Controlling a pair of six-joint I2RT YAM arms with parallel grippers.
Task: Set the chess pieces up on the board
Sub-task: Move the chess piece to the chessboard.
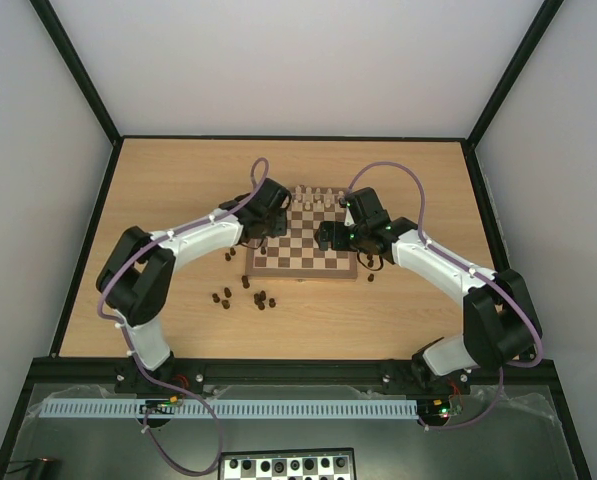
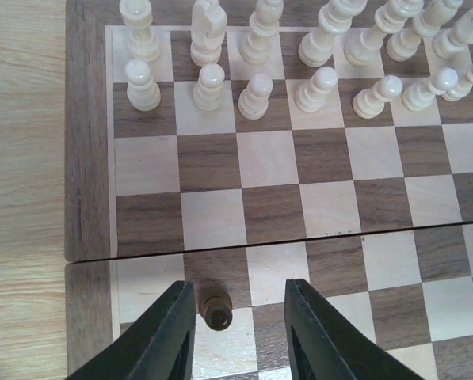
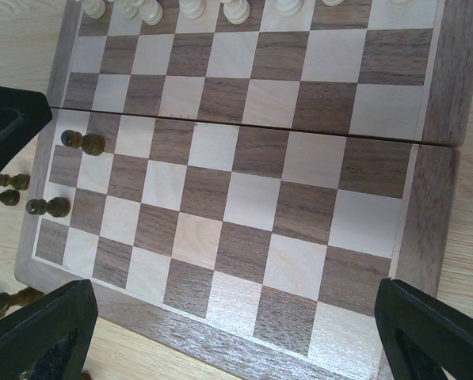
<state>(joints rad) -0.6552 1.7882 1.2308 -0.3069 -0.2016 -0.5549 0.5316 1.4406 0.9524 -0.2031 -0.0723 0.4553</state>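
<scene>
**Left gripper straddling a dark piece on the board, not clamped**

- board (image 1: 293, 255): square, wooden, dark brown and beige squares, brown border. A fold seam (image 2: 299, 233) runs across the middle. It sits mid-table (image 1: 178, 190), with one arm bent in over it from each side.
- cream pieces (image 2: 260, 87): fill the two far rows.
- dark pieces (image 1: 246, 297): tiny, dark brown wood, far narrower than a square. Most lie scattered on the table off the board's near left corner. One sits just off the near right corner.
- On the board, near half, left columns:
  - seam-side piece (image 2: 217, 310), just on the near side of the seam.
  - second piece (image 3: 47, 207), nearer the edge.
  - Both look tipped over in the right wrist view, but the angle is poor and I can't say for sure.
- left gripper (image 2: 240, 293): fingers apart, with the seam-side piece between them. It sits tight beside the finger (image 2: 169, 340) on the left of the view, and whether they touch I can't tell. There is a visible gap to the other finger, so no grip.
- right gripper (image 3: 232, 289): jaws spread wide over the near right part of the board, only board squares between them.
- Room:
  - Bare squares show across the middle rows and most of the near half.
  - The border is exposed along the near and right edges.
  - The two grippers face each other close together over the board.
  - Bare table wood shows to the left, right and far side.
</scene>
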